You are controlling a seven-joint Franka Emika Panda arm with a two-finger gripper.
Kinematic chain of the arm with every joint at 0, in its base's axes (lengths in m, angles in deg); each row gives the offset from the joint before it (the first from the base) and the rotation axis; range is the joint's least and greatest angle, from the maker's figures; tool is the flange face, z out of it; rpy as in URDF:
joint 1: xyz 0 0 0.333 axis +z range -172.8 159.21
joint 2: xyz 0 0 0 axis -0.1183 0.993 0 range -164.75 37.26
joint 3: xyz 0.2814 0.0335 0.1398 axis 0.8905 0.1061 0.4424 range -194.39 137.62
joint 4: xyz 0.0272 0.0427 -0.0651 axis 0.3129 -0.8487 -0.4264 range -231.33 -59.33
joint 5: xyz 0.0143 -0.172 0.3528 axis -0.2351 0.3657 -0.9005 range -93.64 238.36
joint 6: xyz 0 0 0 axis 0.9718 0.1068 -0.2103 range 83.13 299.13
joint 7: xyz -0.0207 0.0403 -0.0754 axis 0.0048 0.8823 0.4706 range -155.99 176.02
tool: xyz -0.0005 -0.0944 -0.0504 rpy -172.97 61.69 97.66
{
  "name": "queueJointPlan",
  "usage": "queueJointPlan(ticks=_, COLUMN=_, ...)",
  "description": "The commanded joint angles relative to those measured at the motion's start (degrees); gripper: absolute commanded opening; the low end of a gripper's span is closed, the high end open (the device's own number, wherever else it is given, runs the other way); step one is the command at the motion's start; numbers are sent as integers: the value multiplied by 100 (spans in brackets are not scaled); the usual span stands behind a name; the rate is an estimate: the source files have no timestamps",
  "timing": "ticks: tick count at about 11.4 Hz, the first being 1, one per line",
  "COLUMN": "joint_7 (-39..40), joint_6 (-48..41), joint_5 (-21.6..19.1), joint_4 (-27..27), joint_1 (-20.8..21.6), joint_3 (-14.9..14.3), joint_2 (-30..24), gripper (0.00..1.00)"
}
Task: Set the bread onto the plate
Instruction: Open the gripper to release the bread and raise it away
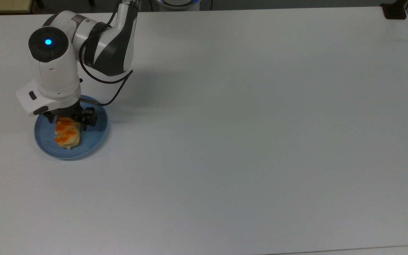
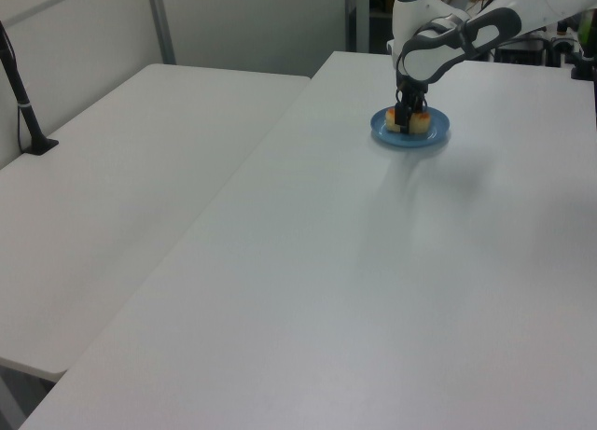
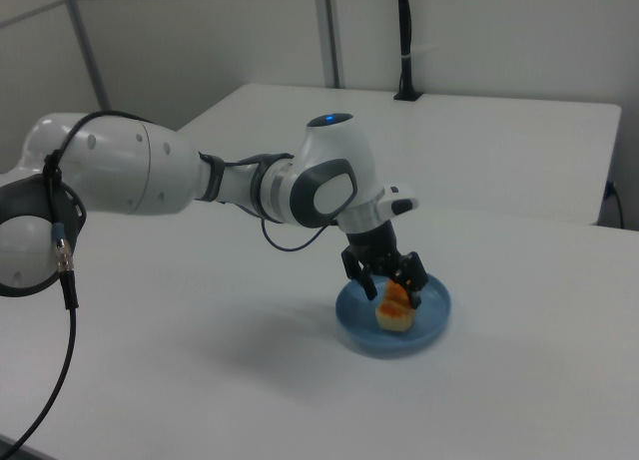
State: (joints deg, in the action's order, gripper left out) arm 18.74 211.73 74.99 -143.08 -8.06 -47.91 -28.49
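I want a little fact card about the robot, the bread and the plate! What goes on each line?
robot: one white arm reaching over the plate
gripper: straddling the bread, fingers spread to either side of it
bread: pale yellow with orange-brown patches, down on the plate
plate: round, light blue, near the top view's left edge of the table
table: white
job status: bread looks to be resting inside the plate's rim; gripper not yet lifted away
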Motion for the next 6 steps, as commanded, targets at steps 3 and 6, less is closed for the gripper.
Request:
queueJointPlan(ticks=3, joint_7=-913, joint_6=-2205, joint_5=-9, joint_4=-84, joint_1=39, joint_3=508, joint_2=-2078, gripper=100)
queueJointPlan(ticks=6, joint_7=-1144, joint_6=-3686, joint_5=27, joint_4=-180, joint_1=-233, joint_3=1387, joint_2=-3250, gripper=100)
